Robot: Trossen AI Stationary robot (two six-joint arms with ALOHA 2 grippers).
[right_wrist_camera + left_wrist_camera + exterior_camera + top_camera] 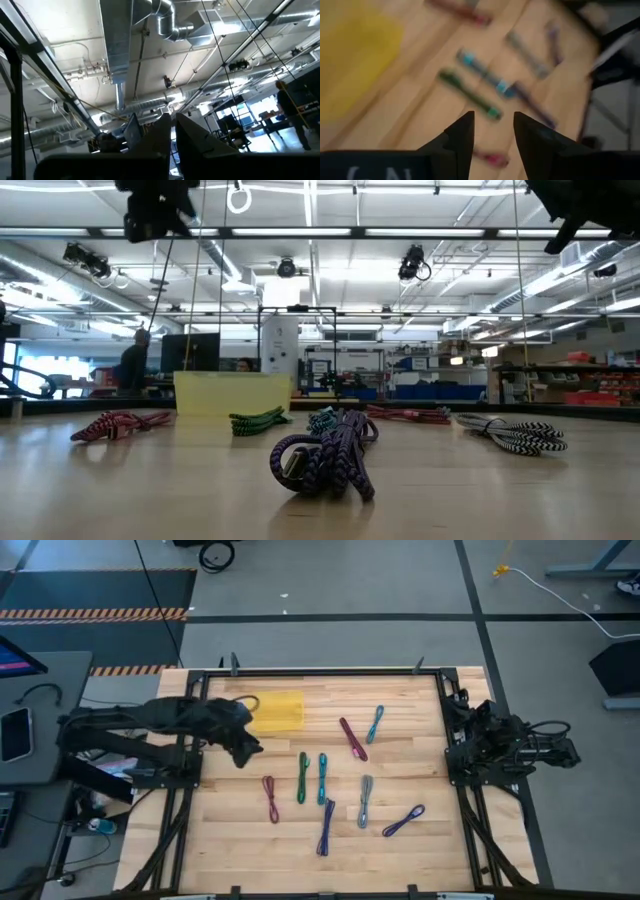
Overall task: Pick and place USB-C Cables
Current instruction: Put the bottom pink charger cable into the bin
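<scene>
Several folded USB-C cables lie flat on the wooden table: a maroon one (353, 738), teal ones (375, 724) (322, 778), a green one (302, 777), a pink-maroon one (270, 798), a grey one (366, 801) and purple ones (326, 827) (403, 821). My left gripper (243, 752) hangs open and empty above the table, just near of the yellow tray (275, 712) and left of the cables. In its wrist view the open gripper (493, 117) looks down at the green cable (467, 93) and the pink-maroon cable (490, 159). My right gripper (478, 740) waits at the table's right edge, shut (173, 124), pointing at the ceiling.
The yellow tray (232, 392) stands near the far-left part of the table. A black frame (330, 671) runs along the table's edges. Bare wood lies near of the tray and along the near edge. A person (132, 360) stands in the room beyond the table.
</scene>
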